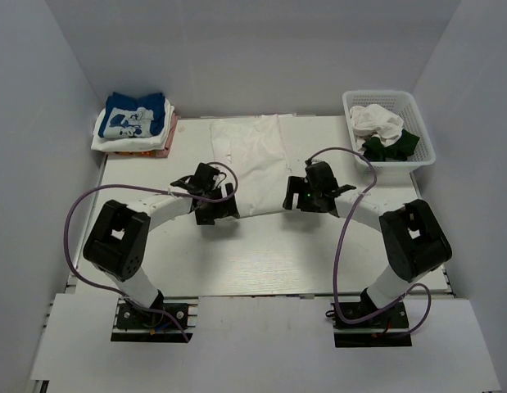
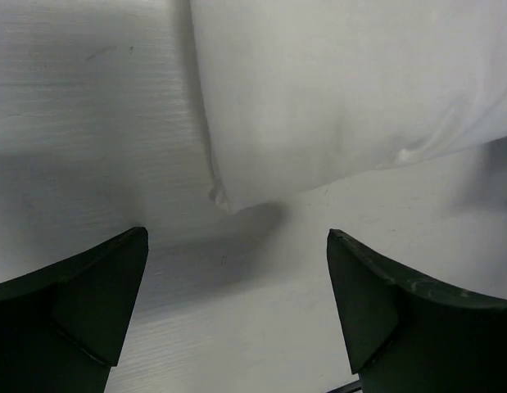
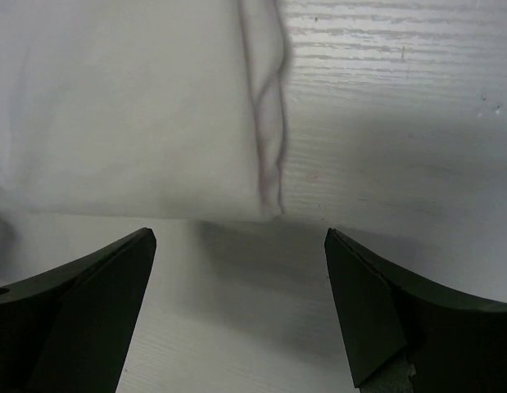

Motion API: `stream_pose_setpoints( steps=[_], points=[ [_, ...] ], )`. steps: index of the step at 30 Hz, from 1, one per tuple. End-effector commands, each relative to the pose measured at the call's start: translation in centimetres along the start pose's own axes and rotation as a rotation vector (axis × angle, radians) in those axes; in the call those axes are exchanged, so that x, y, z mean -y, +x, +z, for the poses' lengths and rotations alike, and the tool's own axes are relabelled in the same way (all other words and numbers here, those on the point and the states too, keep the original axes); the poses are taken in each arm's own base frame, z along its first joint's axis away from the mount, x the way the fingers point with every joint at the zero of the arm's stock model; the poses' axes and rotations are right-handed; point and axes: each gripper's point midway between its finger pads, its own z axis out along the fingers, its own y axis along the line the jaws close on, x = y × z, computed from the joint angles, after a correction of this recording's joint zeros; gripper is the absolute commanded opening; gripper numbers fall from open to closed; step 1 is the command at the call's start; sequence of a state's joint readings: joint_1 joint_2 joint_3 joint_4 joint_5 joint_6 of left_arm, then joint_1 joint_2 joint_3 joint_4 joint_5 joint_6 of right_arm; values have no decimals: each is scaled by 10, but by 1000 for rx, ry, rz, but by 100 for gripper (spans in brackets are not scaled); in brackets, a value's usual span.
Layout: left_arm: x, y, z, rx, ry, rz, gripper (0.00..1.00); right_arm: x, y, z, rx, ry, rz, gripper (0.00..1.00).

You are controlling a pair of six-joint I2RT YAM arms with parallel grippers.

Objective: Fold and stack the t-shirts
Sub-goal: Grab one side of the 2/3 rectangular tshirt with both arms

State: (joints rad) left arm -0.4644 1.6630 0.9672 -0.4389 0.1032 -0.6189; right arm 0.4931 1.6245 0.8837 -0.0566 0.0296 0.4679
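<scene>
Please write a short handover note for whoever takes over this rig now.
Left gripper: open, empty, by the near left corner of the white shirt.
Right gripper: open, empty, by its near right corner.
The shirt lies mid-table, seemingly folded into a long strip.
Done: folded stack, blue shirt on top, far left.
To do: finish this shirt, stack it, then the clothes in the basket.

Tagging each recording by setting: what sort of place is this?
Probably a lab cell for laundry folding: white walls boxing in a table, a stack of folded t-shirts, a basket of loose clothes.
</scene>
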Motion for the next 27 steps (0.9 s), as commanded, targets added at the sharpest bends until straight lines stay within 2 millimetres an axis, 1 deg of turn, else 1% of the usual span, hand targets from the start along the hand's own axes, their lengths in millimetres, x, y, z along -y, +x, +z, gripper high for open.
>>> stream_pose_setpoints(
  steps=[1, 3, 4, 5, 6, 7, 8, 9, 10, 11, 12, 14, 15, 16, 17, 18, 20, 22, 23, 24, 25, 26, 27],
  points=[
    [18, -3, -5, 44, 116, 44, 100, -10, -18, -6, 58, -89, 16, 90],
    [21, -9, -3, 77, 137, 72, 98, -9, -16, -2, 56, -102, 4, 90],
    [17, -7, 2, 69, 119, 69, 95, -9, -13, 1, 39, -118, -12, 90],
    [14, -7, 8, 59, 109, 98, 88, -10, -10, 4, 29, -126, -19, 90],
    [18, -13, 9, 67, 114, 108, 84, -10, -13, 5, 30, -129, -19, 90],
    [19, -15, 11, 65, 113, 108, 79, -12, -9, 7, 10, -152, -27, 90],
    [18, -11, 17, 36, 113, 131, 72, -12, -9, 9, 4, -157, -29, 88],
    [21, -14, 16, 45, 118, 133, 66, -12, -6, 11, -6, -159, -31, 88],
    [19, -12, 19, 36, 113, 131, 60, -13, -3, 13, -18, -166, -29, 84],
    [21, -13, 18, 38, 128, 142, 55, -10, -1, 16, -28, -158, -27, 80],
    [22, -10, 20, 23, 135, 142, 40, -9, 2, 19, -37, -156, -26, 76],
    [28, -17, 19, 34, 153, 166, 26, -9, 7, 21, -58, -168, -9, 57],
    [31, -21, 18, 41, 158, 168, 8, -12, 11, 24, -77, -183, -7, 47],
    [28, -16, 21, 22, 146, 164, 0, -12, 13, 24, -79, -185, 3, 36],
    [28, -16, 21, 22, 146, 164, 0, -10, 12, 25, -72, -168, 20, 7],
    [25, -15, 21, 19, 134, 163, 0, -11, 8, 23, -51, -169, 27, 0],
    [28, -18, 11, 44, 148, 167, 0, -7, 6, 17, -33, -152, 39, 0],
    [28, -13, 1, 45, 163, 169, 0, -7, 1, 3, -15, -137, 18, 0],
    [23, -5, -3, 40, 160, 168, 0, -6, 0, -1, -12, -130, 17, 0],
    [29, -6, -17, 69, 194, 176, 0, -2, 7, -8, -36, -112, 8, 0],
    [28, -5, -23, 79, 200, 178, 0, -7, 3, -24, -18, -122, 1, 0],
    [35, 0, -30, 68, 244, 174, 0, -5, 10, -30, -42, -117, -3, 0],
    [45, 3, -38, 66, 283, 190, 0, -14, 7, -48, -12, -159, -13, 0]
  ],
)
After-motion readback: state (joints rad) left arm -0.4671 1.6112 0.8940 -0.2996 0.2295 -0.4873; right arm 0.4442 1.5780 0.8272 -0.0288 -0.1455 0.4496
